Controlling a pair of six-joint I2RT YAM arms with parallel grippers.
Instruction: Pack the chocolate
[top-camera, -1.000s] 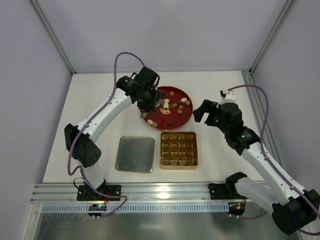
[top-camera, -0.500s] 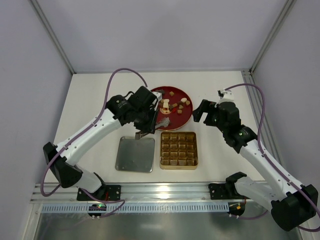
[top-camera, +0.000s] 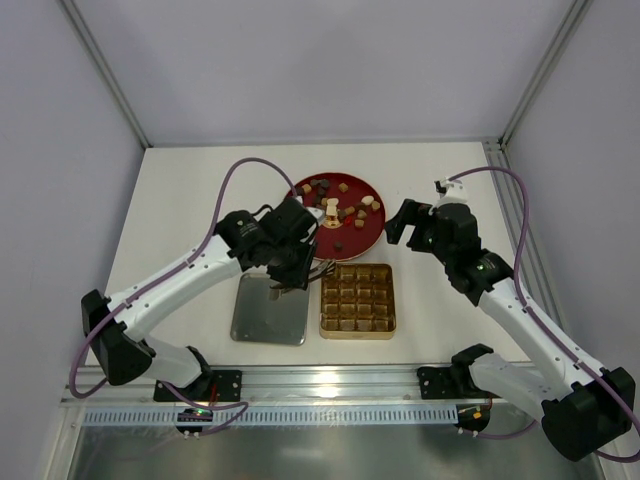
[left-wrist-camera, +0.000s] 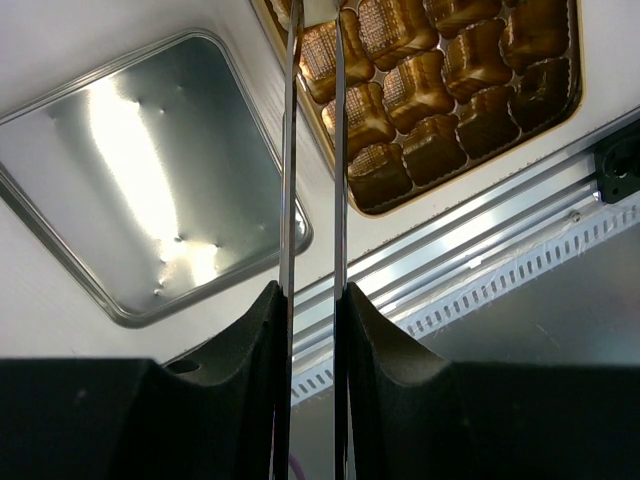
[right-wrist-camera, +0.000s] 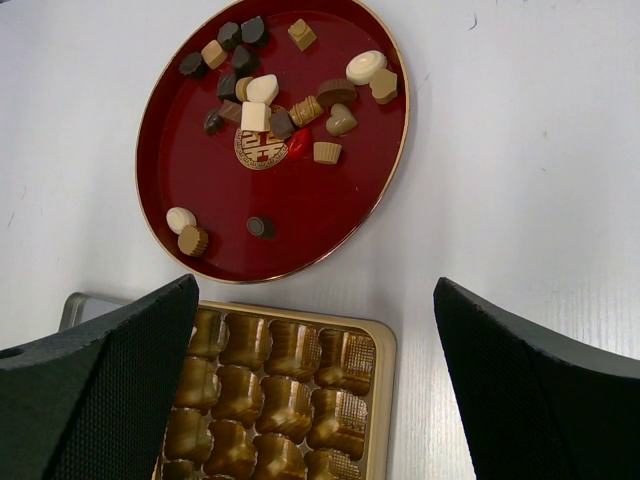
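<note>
**Chocolate on the red plate, both arms off it**

The chocolate lies on the round red plate. Most pieces, dark, caramel and cream, are bunched toward its far side, and a few lie loose nearer the tin. The gold tin sits just beside the plate's near rim, its cells showing gold liners. A silver lid rests flat on the table to the tin's left.

The left gripper hangs over the tin's left edge. Its thin jaws stand narrow, but their tips run out of view, so I cannot tell if they hold anything. The right gripper hovers to the right of the plate, jaws wide and holding nothing.
</note>
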